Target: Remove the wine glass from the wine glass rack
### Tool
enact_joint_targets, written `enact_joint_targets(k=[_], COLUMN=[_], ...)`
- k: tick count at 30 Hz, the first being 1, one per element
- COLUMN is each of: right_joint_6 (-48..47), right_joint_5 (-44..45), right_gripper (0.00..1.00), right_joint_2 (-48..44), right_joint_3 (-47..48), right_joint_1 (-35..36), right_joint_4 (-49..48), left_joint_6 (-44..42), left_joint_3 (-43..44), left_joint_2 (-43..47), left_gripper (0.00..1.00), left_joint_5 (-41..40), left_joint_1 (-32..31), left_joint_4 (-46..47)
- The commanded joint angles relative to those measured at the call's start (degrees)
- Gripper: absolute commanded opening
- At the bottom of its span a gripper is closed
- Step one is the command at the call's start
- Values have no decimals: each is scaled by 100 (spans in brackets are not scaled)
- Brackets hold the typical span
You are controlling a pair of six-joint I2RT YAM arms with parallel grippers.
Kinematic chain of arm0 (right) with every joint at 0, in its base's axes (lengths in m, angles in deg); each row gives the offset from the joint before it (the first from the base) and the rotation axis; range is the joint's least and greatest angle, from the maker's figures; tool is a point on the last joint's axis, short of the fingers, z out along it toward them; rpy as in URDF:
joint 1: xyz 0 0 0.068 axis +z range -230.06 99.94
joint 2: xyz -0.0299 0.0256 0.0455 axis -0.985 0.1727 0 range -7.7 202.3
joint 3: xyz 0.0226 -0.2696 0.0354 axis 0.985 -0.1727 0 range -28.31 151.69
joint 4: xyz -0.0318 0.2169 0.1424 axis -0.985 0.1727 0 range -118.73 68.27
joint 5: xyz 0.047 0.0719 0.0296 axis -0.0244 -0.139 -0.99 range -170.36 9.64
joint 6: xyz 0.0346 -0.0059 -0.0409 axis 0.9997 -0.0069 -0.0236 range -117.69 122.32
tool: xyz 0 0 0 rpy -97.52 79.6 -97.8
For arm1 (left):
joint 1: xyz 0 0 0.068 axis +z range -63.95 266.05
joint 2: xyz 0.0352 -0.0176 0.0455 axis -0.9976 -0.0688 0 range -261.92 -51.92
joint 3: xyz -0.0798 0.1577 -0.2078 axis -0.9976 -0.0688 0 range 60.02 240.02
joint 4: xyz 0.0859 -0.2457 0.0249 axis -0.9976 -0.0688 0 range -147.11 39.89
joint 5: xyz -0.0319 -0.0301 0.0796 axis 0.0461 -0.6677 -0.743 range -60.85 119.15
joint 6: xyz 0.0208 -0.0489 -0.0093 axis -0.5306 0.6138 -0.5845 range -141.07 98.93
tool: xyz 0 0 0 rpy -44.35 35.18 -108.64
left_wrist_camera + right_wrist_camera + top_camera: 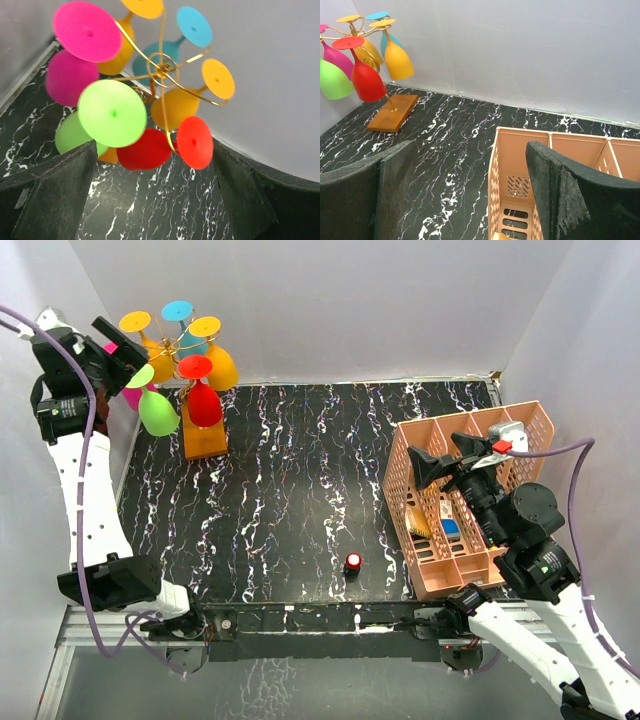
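Observation:
The wine glass rack (pixel 186 343) is a gold wire tree on an orange-brown block base (pixel 204 437) at the table's far left. Several coloured glasses hang upside down from it: green (pixel 157 412), red (pixel 204 405), pink (pixel 133 393), orange and teal. My left gripper (pixel 128 362) is open and empty, raised just left of the rack by the pink and green glasses. In the left wrist view (pixel 150 200) the green (pixel 112 113) and red (pixel 150 149) glasses hang ahead of the open fingers. My right gripper (pixel 450 458) is open and empty over the basket, as the right wrist view (pixel 470 190) also shows.
A salmon-pink lattice basket (pixel 520 420) with dividers stands at the right and holds a blue item (pixel 450 527) and a yellowish one. A small red-and-black knob (pixel 353 562) lies on the black marble table near the front. White walls enclose the left, back and right.

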Motion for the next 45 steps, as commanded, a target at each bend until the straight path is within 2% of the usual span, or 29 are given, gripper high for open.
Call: enact_joint_targets(k=[1, 5, 12, 19, 22, 28, 45], right_joint_6=[-110, -109, -82, -75, -69, -75, -68], right_joint_5=[46, 13, -70, -70, -62, -10, 55], right_gripper=[99, 98, 98, 99, 98, 98, 98], right_joint_2=[-86, 7, 135, 221, 243, 247, 237], right_joint_3=[-45, 31, 144, 227, 234, 226, 200], right_joint_1=[58, 81, 81, 94, 95, 90, 95], right_joint_4=[-387, -370, -294, -212, -211, -202, -203], left_joint_6=[175, 225, 282, 229, 230, 234, 160], left_joint_3=[-162, -97, -367, -461, -493, -579, -738], left_joint_2=[-84, -311, -498, -708, -781, -793, -600], left_gripper=[97, 92, 85, 73, 62, 51, 35], left_joint_5=[541, 736, 687, 489, 537, 634, 541], left_joint_1=[504, 738, 755, 757, 758, 757, 753], left_joint_4=[152, 233, 488, 593, 661, 735, 684])
